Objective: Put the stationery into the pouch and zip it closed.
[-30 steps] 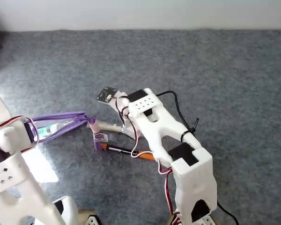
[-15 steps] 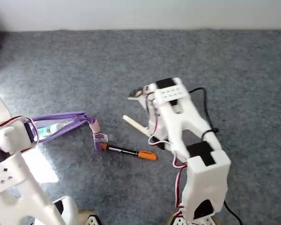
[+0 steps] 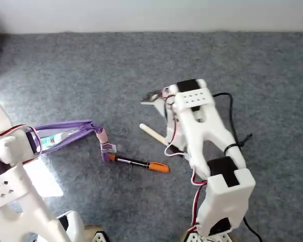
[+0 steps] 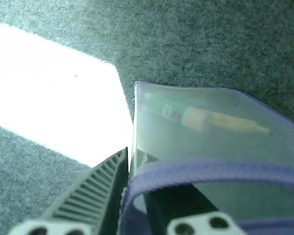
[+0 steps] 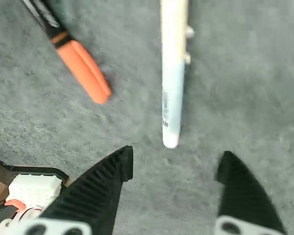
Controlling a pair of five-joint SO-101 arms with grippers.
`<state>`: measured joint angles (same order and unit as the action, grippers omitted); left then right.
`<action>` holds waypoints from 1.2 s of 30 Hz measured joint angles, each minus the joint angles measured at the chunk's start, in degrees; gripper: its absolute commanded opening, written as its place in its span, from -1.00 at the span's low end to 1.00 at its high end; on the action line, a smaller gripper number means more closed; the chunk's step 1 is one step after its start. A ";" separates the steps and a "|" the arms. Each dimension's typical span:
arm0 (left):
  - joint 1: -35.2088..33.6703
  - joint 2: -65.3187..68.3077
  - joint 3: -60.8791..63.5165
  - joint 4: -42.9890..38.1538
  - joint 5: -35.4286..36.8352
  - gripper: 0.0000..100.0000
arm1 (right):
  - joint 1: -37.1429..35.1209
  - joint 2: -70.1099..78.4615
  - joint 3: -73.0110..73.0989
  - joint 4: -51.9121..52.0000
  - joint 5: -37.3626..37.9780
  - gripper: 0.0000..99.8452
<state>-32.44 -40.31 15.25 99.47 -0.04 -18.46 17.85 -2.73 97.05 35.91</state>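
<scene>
Right end effector spread, white pen upper centre: light, stiff, likely rolls; pinch mid-barrel. Left end effector clamped on floppy pouch rim.

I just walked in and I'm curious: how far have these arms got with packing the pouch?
One item looks done: a pen-like stick lies inside the purple pouch, which the left fingers pinch. In hand: the right fingers hang open over the white pen on the carpet, not gripping it. Left: that pen, the orange-capped marker beside it, then the zip, which looks open.
</scene>
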 measured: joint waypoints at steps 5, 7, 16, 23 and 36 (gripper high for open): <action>0.00 0.00 0.00 0.00 0.00 -0.98 | -7.03 -0.53 -1.23 -2.46 -1.93 -0.48; 0.00 0.00 0.00 0.00 0.00 -0.98 | -10.46 -0.53 -2.73 -2.64 -4.40 -0.51; 0.00 0.00 0.00 0.00 0.00 -0.98 | -21.63 0.00 -3.52 -4.31 -11.52 -0.53; 0.00 0.00 0.00 0.00 0.00 -0.98 | -17.67 3.69 -3.60 -12.31 -12.22 -0.53; 0.00 0.00 0.00 0.00 0.00 -0.98 | -12.57 14.77 -3.78 -30.24 -12.40 -0.63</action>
<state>-32.44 -40.31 15.25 99.47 -0.04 -31.03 32.62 -6.51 66.81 23.52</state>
